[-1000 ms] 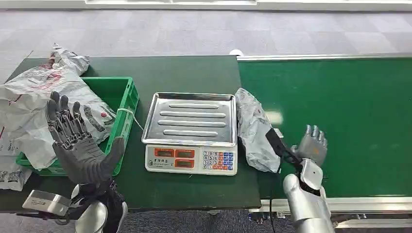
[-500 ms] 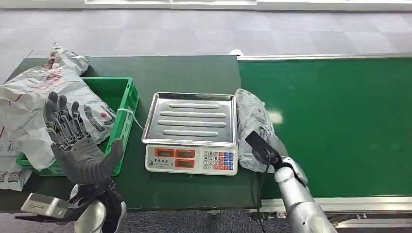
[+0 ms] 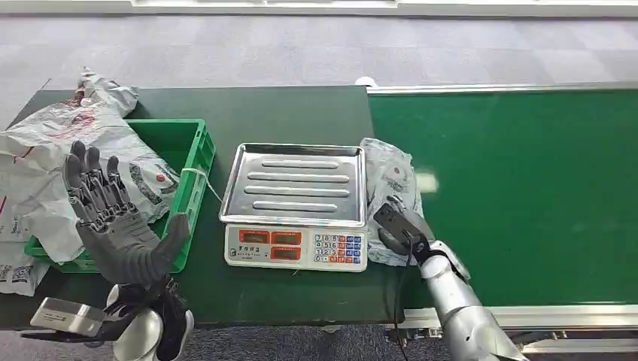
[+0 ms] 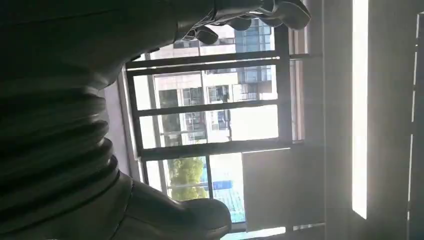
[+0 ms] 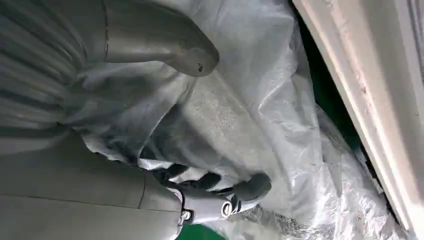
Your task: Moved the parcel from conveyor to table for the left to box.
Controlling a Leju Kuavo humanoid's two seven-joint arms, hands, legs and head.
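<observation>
Grey parcel: lying at conveyor edge, beside scale on worktop. Right hand: fingers curled onto parcel's near end, gripping. Left hand: raised, fingers spread, empty, before green crate.

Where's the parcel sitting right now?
In the head view the grey parcel lies just right of the scale, at the conveyor's left end, with the right hand on it.
</observation>
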